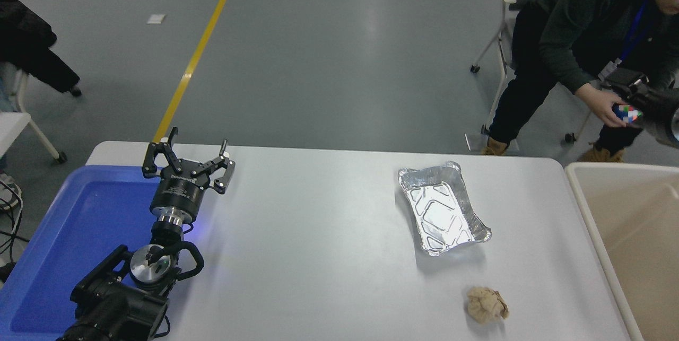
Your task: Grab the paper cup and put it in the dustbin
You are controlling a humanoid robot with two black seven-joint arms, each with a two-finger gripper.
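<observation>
My left tool (186,165) rests at the desk's (318,235) left, over the blue tray's (63,224) edge, fingers spread wide, holding nothing. Further right lie a foil tray (443,208) and a crumpled paper ball (486,304). The dustbin (586,198) stands at the desk's right end. My right tool (650,105) is high above it; I cannot tell its opening. The paper cup is not visible.

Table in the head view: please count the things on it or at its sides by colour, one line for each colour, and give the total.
Blue: 1, the blue tray
Silver: 1, the foil tray
Tan: 1, the crumpled paper ball
Beige: 1, the dustbin
White: 0, no paper cup is in view
Total: 4
</observation>
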